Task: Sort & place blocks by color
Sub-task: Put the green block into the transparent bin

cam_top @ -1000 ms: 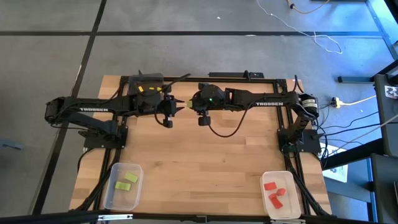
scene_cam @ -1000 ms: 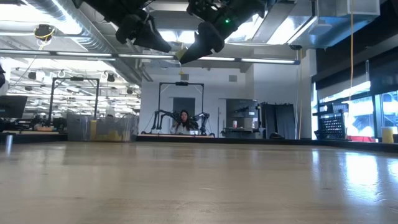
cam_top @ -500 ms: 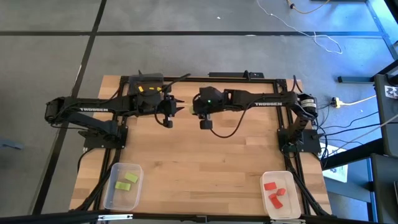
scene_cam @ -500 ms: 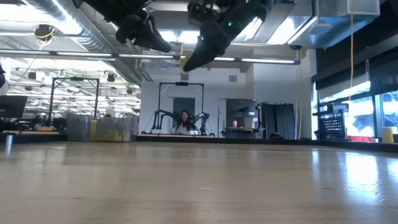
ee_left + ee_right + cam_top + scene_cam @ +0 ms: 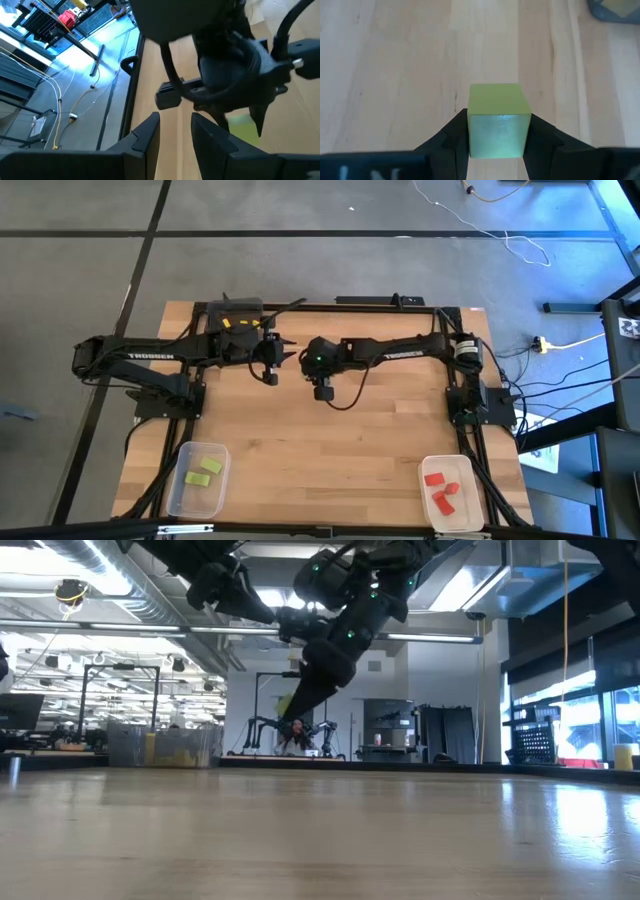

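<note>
My right gripper (image 5: 305,366) is shut on a light green block (image 5: 498,120) above the far middle of the table; the block shows at its tip in the low view (image 5: 287,706). My left gripper (image 5: 285,346) hangs just beside it toward the far left, fingers a little apart and empty (image 5: 175,127). Two light green blocks (image 5: 202,472) lie in the clear bin (image 5: 178,498) at the front left. Red blocks (image 5: 441,490) lie in the clear bin (image 5: 478,515) at the front right. Yellow blocks (image 5: 240,323) lie in a dark bin (image 5: 237,307) at the far edge. My right gripper pinches the block's two opposite side faces (image 5: 471,131) between its two fingers (image 5: 451,135). The fingers slant downward (image 5: 305,690). The block is lifted clear, well above the table top.
The dark bin's corner shows in the right wrist view (image 5: 615,10). Bare wood table (image 5: 330,440) lies between the arms and the two front bins. The arm bases stand at the table's left and right sides.
My right gripper has drawn away from my left gripper, going down and a little toward the near edge, and has tipped its fingers downward. The light green block has gone with it, still clear of the table.
</note>
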